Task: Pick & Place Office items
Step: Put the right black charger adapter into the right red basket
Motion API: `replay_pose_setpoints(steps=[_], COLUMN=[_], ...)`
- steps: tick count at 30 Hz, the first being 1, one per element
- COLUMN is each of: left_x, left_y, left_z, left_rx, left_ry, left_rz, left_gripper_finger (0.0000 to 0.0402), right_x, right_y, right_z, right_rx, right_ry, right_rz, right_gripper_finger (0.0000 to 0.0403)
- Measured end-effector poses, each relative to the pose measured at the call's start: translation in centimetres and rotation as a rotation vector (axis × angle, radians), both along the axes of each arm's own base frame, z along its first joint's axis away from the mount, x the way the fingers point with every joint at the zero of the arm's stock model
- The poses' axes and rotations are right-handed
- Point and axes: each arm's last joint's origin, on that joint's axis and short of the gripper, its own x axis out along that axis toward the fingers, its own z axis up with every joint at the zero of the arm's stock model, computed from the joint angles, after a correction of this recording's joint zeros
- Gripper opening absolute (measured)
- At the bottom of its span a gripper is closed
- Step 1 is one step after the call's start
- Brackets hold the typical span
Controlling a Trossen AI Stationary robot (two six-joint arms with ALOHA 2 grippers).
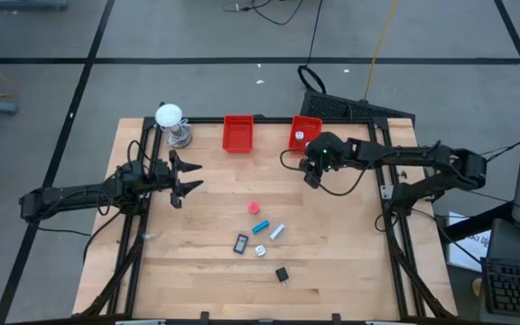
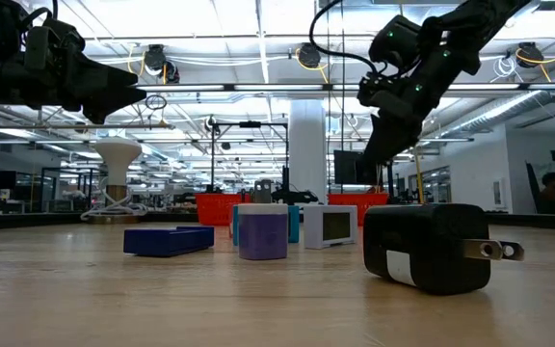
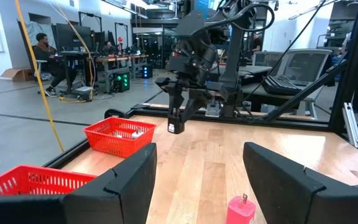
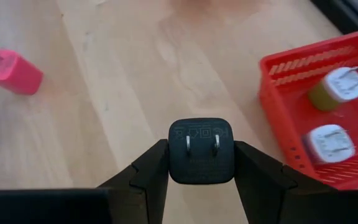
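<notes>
My right gripper (image 4: 201,163) is shut on a black charger cube (image 4: 201,151) and hangs above the table just in front of the right red bin (image 1: 303,134). It also shows in the high view (image 1: 312,171). My left gripper (image 1: 188,178) waits open over the table's left part, touching nothing. The other office items lie flat on the table's middle: a pink plug (image 1: 254,208), a cyan piece (image 1: 260,226), a pale blue piece (image 1: 277,231), a dark flat rectangle (image 1: 241,243), a white round piece (image 1: 260,251) and a second black cube (image 1: 283,274). My right gripper pinches the black charger cube between its two fingers (image 4: 151,168), one on each of two opposite side faces (image 4: 173,158). Its two metal prongs (image 4: 202,142) face back toward the wrist. The fingers point down, and the cube (image 3: 175,127) is lifted clear of the table.
Two white chargers (image 4: 329,118) lie in the right red bin (image 4: 278,109). A second red bin (image 1: 237,133) stands to its left. A white funnel-shaped head on a stand (image 1: 170,119) is at the far left corner. Bare wood surrounds the item cluster.
</notes>
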Motion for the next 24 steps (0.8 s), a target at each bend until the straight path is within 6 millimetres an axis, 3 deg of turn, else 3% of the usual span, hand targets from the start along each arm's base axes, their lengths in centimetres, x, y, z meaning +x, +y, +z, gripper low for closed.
replay_pose_setpoints(steps=[24], left_x=[0.0], left_y=[0.0], left_z=[0.0], left_rx=[0.0], left_ry=[0.0], left_rz=[0.0], left_gripper_finger=[0.0244], right_x=[-2.8], right_y=[-6.2], right_z=[0.6], right_rx=[-0.066], right_ry=[-0.068], right_rz=[-0.23], right_gripper_finger=[0.0144])
